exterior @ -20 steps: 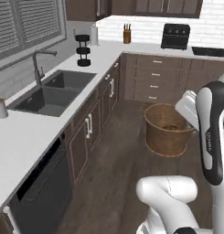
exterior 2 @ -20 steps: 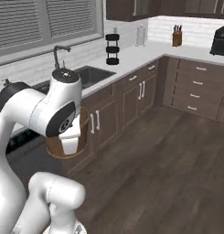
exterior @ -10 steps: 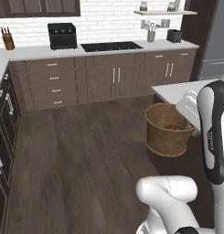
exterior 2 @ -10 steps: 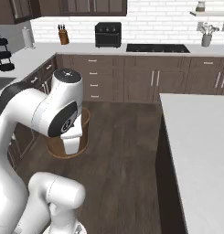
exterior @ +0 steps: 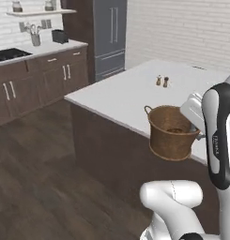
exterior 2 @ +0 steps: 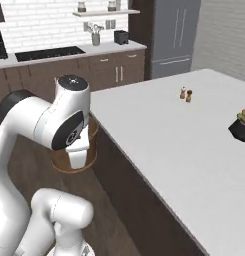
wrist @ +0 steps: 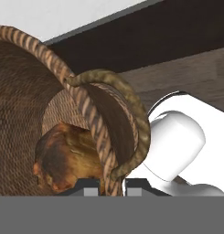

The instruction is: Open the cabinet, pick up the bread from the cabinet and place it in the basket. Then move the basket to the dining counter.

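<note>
Between pincer tips, pinched: wicker basket rim, bread inside just beside them. Hanging short of dining counter edge, ahead. Risks: tilting and spilling bread, thin grip slipping, basket base clipping counter edge.

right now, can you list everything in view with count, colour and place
basket: 1, brown wicker, held up at the dining counter's near edge
bread: 1, golden-brown, inside the basket
dining counter: 1, white top, dark wood front
shakers: 2, small, on the dining counter
plant pot: 1, black, dining counter's right edge
fridge: 1, grey, back wall
cooktop: 1, black, rear worktop
gripper: 1, shut on the basket rim
</note>
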### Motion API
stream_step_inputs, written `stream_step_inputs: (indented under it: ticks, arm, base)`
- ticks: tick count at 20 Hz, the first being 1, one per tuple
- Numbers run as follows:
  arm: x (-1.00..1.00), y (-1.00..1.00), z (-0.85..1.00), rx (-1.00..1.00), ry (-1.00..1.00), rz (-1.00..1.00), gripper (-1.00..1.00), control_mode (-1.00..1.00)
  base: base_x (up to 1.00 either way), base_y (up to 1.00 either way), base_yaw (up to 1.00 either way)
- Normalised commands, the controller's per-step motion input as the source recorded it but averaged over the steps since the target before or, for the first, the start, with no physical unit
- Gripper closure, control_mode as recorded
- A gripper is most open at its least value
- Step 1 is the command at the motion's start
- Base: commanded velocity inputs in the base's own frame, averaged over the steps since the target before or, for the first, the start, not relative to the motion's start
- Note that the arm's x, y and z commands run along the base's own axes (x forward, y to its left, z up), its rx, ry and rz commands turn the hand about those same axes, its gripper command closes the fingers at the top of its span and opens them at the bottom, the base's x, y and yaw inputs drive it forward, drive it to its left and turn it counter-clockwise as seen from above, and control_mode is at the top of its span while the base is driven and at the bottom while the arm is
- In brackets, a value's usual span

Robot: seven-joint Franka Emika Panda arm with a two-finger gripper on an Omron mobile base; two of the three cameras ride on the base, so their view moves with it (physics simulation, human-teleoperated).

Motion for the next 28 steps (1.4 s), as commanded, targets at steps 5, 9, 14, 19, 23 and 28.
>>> stream_step_inputs:
  ticks: [5, 9, 14, 19, 23, 28]
  arm:
    - [0.00, 0.00, 0.00, 0.00, 0.00, 0.00, 1.00, 1.00]
    - [0.00, 0.00, 0.00, 0.00, 0.00, 0.00, 1.00, 1.00]
    - [0.00, 0.00, 0.00, 0.00, 0.00, 0.00, 1.00, 1.00]
    - [0.00, 0.00, 0.00, 0.00, 0.00, 0.00, 1.00, 1.00]
    - [0.00, 0.00, 0.00, 0.00, 0.00, 0.00, 1.00, 1.00]
    - [0.00, 0.00, 0.00, 0.00, 0.00, 0.00, 1.00, 1.00]
  base:
    - [0.00, -0.03, -0.85]
    - [0.00, 0.00, -0.81]
    - [0.00, 0.00, -0.65]
    - [0.00, 0.01, -0.60]
    - [0.00, 0.02, -0.41]
    - [0.03, 0.04, -0.04]
